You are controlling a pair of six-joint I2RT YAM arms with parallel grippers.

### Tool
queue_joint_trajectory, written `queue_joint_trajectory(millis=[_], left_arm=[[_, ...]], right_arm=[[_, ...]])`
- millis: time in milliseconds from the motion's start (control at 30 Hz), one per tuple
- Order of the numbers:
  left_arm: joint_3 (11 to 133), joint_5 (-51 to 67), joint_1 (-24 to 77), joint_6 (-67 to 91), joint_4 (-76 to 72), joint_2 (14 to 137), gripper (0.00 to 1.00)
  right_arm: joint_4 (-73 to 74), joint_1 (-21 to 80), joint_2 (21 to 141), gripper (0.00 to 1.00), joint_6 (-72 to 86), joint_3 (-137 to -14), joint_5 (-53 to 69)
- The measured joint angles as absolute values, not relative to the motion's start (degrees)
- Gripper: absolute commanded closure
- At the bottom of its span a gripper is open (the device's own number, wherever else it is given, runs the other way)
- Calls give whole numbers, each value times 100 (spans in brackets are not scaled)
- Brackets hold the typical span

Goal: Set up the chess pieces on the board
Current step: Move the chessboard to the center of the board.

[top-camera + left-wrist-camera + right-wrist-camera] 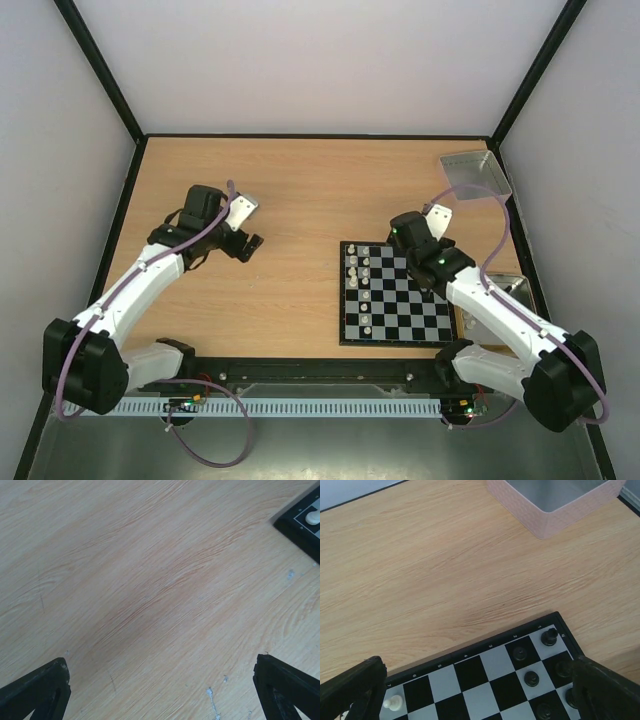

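Starting near the arms, the left pincer hangs wide open over bare table, and the right pincer stands open above the far edge of the board. The white pieces stand in the board's left columns, the black pieces at its right side. I judge them light, hard and smooth, easy to tip; better to take one by its narrow body from above. The right arm covers many squares, and which piece is which I cannot tell. Beyond is a tin.
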State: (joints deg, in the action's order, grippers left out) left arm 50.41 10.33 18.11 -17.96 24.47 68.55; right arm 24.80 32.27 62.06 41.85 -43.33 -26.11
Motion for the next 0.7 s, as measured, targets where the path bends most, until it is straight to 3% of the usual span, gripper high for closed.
queue_joint_trajectory(millis=[400, 700], left_arm=[[5074, 1264, 1966, -1975, 2825, 6639, 0], [5142, 1260, 2189, -2027, 3026, 6864, 2]], right_arm=[[2926, 3234, 5778, 0, 4654, -4346, -2886], [2899, 3234, 6158, 8, 4644, -4322, -2298]])
